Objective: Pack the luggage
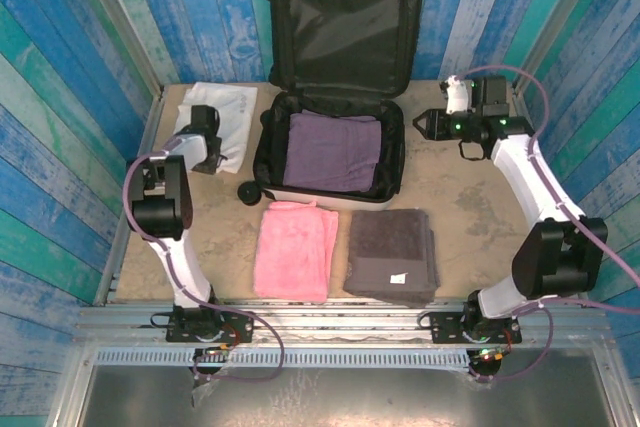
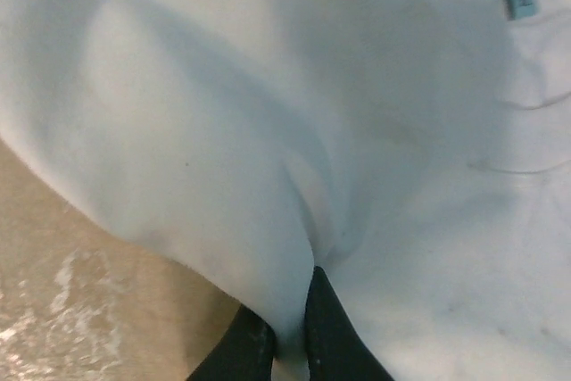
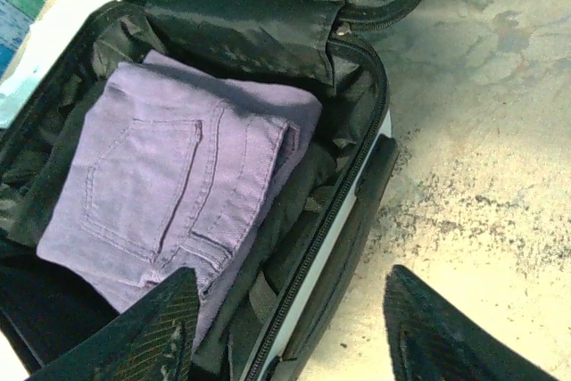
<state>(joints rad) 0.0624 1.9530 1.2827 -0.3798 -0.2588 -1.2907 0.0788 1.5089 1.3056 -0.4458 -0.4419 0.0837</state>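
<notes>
At the far left corner of the counter point(image 1: 470, 217), my left hand point(image 2: 285, 302) is down on the folded white garment point(image 1: 228, 112), and look at that pinch: the two fingers are pressed together with a ridge of white cloth squeezed up between them. That's a grip on fabric alone, near the garment's edge, with bare counter showing just beside it in the left wrist view. I judge the pinch is there so the piece can be lifted and carried across, since it lies well apart from where it has to go.

And where is that? The luggage point(image 1: 340, 32) sits at the back middle of the counter, open, its lid propped upright against the painted plank wall, so the lower shell is free to take clothes from above. Folded purple jeans point(image 3: 178, 185) lie flat in it, back pocket up, with black lining showing around them. There's room left, I'd say.

My right hand point(image 3: 290, 281) hangs just beside the luggage's right rim, fingers spread apart, nothing between them, touching nothing. To me it looks parked out of the way while the left does the work.

In front of the luggage, a folded pink towel point(image 1: 295, 247) and a folded grey towel point(image 1: 390, 247) lie side by side, near my bases and not yet packed.
</notes>
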